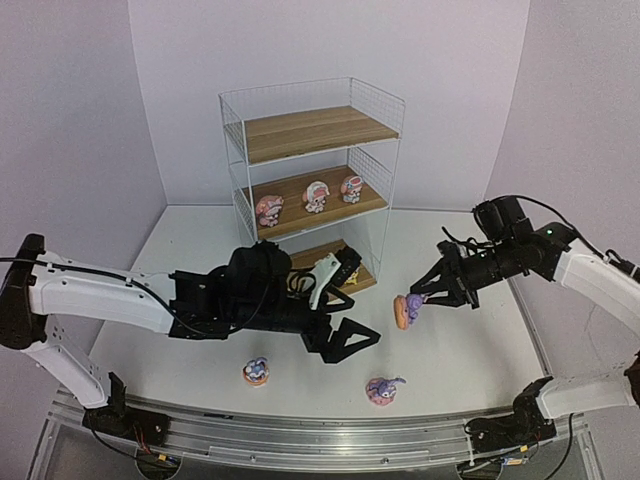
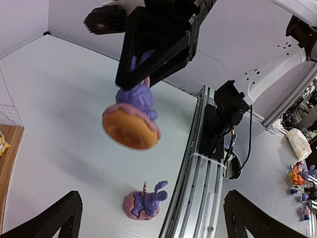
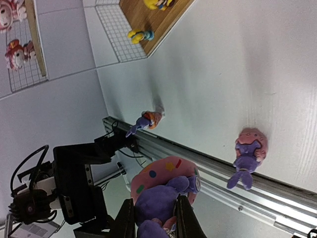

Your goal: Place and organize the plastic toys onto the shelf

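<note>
Top external: right fingers (image 1: 428, 291) pinch purple bunny (image 1: 407, 309) over table (image 1: 455, 355), off edges; left fingers (image 1: 358, 329) spread, empty.

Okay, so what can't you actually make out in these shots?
- Top view: the left arm covers most of the shelf's bottom board, so what stands on it is hidden.
- Right wrist view: the held purple bunny is cut off by the bottom edge.
- Left wrist view: the figurines at the right edge are too small to identify.
</note>
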`<state>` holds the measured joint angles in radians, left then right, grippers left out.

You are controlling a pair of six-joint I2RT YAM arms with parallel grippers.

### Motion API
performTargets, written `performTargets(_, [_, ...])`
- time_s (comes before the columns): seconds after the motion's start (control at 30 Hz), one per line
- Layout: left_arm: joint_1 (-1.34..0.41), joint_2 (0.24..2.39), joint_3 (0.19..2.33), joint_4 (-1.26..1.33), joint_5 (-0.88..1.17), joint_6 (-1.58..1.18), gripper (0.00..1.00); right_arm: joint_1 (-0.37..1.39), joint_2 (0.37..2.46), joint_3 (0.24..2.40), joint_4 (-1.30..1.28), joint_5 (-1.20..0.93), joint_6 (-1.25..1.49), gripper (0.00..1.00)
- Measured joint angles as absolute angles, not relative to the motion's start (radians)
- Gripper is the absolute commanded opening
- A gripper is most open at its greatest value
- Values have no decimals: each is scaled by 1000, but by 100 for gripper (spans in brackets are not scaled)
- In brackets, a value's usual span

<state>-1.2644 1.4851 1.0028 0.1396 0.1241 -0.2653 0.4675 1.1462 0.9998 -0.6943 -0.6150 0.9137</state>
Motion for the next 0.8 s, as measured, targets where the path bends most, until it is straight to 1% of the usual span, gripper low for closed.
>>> performTargets(0.17, [-1264,1608,1106,162,166,-226,100,582,1223,1047,-618,-684,969,0])
performTargets(0.5, [-1264,1647,1120,168,191,-201,99,609,1238,1073,-558,-742,1008,0])
performTargets(0.57, [-1264,1659,1126,171,191,-199,98,614,1247,1073,-557,-751,1010,0])
performTargets(0.63, [-1264,1665,1127,176,190,-198,93,616,1252,1073,-556,-759,1011,0])
performTargets(0.77, [-1264,1666,1127,178,189,-187,72,618,1253,1073,-554,-771,1011,0])
performTargets(0.8, [-1264,1666,1127,177,189,-190,66,618,1253,1073,-554,-776,1011,0])
